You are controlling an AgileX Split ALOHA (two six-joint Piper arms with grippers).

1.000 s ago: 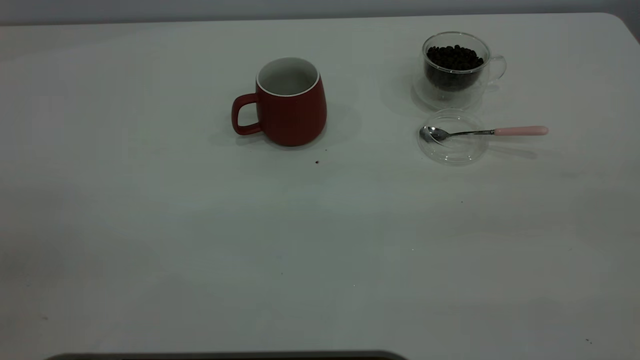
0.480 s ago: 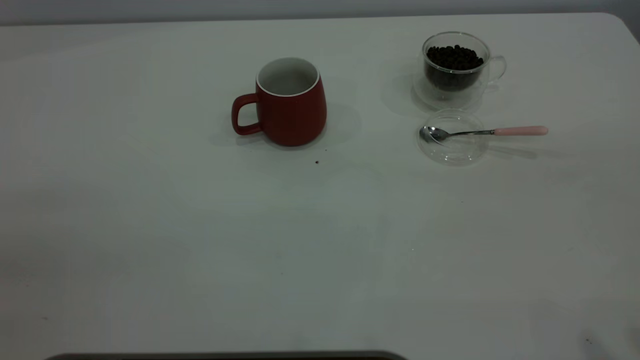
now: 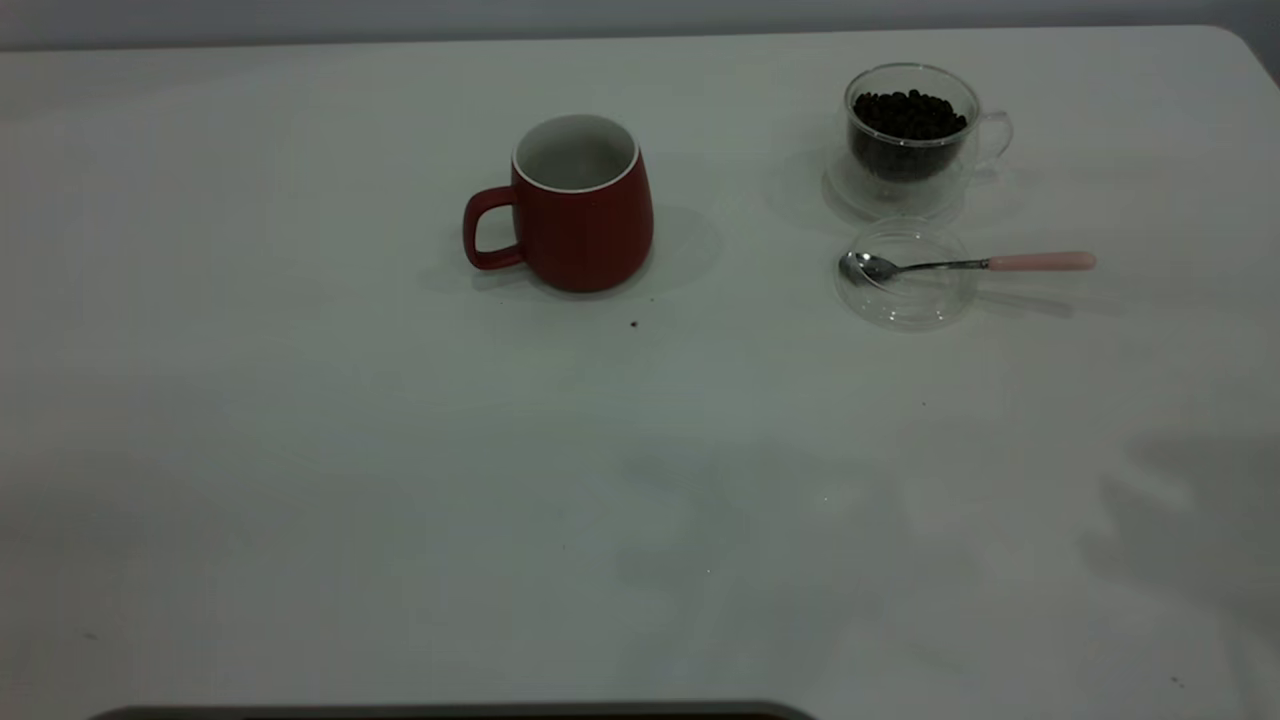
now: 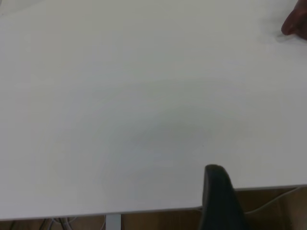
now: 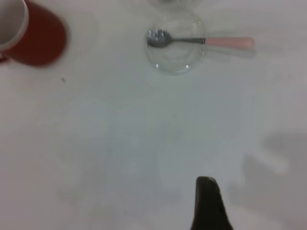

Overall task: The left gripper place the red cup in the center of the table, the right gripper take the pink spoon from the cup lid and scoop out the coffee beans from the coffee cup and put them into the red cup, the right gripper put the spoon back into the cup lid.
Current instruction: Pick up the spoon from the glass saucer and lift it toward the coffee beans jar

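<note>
While the red cup (image 3: 583, 205) stands mid-table (image 3: 300, 450), the right hand (image 5: 207, 203), grip state unclear, must reach ahead for the pink spoon (image 5: 229, 42) on the cup lid (image 5: 176, 48).

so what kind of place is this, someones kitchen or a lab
More likely a lab or test bench than a kitchen: a large bare white table holds only a red cup, a glass cup of coffee beans and a spoon, and bare cables show below the table edge in the left wrist view.

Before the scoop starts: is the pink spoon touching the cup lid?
Touching. The exterior view shows the pink spoon with its bowl lying inside the cup lid, neck crossing the rim, handle out over the table.
</note>
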